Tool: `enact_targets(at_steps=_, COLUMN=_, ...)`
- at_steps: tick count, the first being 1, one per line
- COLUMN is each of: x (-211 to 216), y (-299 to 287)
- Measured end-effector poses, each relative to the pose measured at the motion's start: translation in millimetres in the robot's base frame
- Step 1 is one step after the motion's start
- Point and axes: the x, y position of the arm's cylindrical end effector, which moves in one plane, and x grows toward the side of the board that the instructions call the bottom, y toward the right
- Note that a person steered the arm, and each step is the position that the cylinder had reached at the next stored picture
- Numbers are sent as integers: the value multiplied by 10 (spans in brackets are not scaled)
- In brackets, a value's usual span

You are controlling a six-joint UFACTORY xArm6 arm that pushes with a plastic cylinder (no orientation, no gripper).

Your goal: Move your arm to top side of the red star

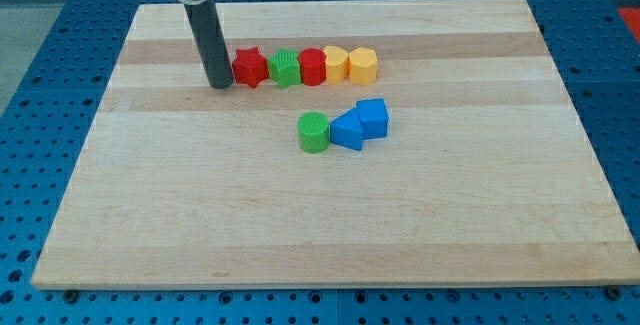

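Note:
The red star lies at the left end of a row of blocks near the view's top. The row runs right with a green star, a red cylinder, a yellow block and a yellow hexagon. My tip rests on the board just left of the red star, close to it or touching its left side. The dark rod rises from the tip to the view's top.
A green cylinder, a blue triangle and a blue cube sit together below the row. The wooden board lies on a blue perforated table.

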Motion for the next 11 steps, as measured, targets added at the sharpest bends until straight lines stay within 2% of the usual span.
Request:
enact_targets(at_steps=2, x=-147, y=-484)
enact_targets(at_steps=3, x=-313, y=-492)
enact_targets(at_steps=4, x=-476, y=-394)
enact_targets(at_steps=7, x=-555, y=261)
enact_targets(at_steps=11, x=-574, y=382)
